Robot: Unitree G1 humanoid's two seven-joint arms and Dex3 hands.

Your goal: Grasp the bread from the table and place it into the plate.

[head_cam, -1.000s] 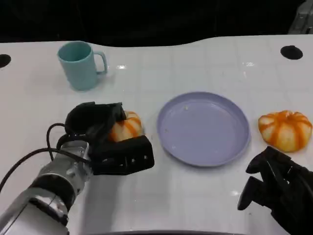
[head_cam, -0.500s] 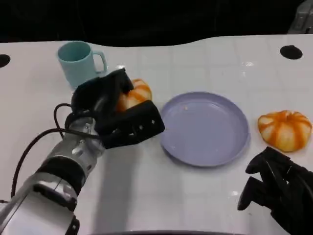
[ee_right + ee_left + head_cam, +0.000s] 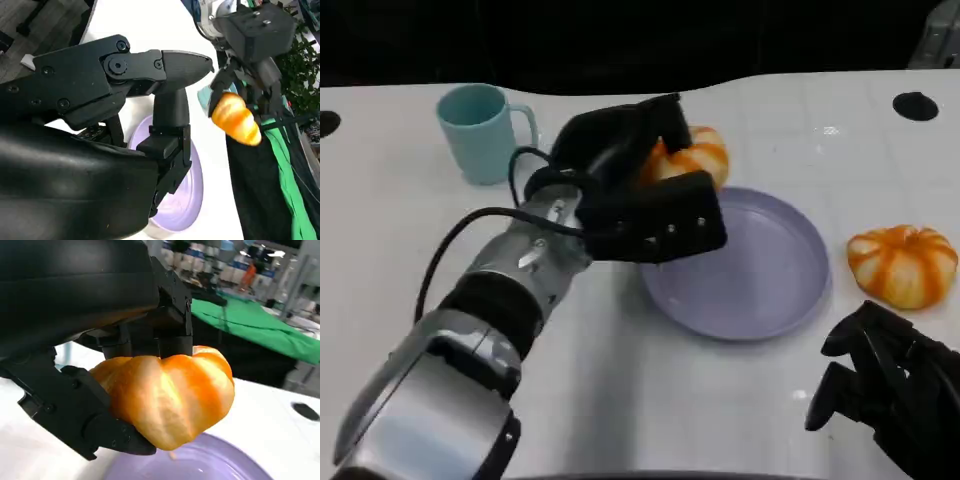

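**Bread carried over the plate's left rim**

At the far left of the white counter [image 3: 410,250] stands one teal mug [image 3: 480,132], upright with its handle toward the plate, well apart from the action and not part of the job.

Next comes the left hand [image 3: 635,195], raised off the counter on its silver forearm. Its fingers [image 3: 75,410] are closed around one orange-and-white striped bread roll [image 3: 688,158], gripping it from both sides; the left wrist view shows the roll cradled from below and pressed from above, with the lavender plate directly under it. The bread is thus in the air, held at the plate's left edge, which suits a release from above: I judge the carry nearly done, with the roll needing to come a little further over the middle before the fingers let go, or it may land on the rim and tip off.

One lavender plate [image 3: 770,290] lies flat at the centre, nothing in it.

Right of the plate, just beside its rim but apart from it, a second striped bread roll [image 3: 903,264] sits on the counter. That makes two rolls, one plate, one mug.

At the lower right the right hand [image 3: 885,390] is held still above the counter near its edge, holding nothing, fingers loosely curled and apart.
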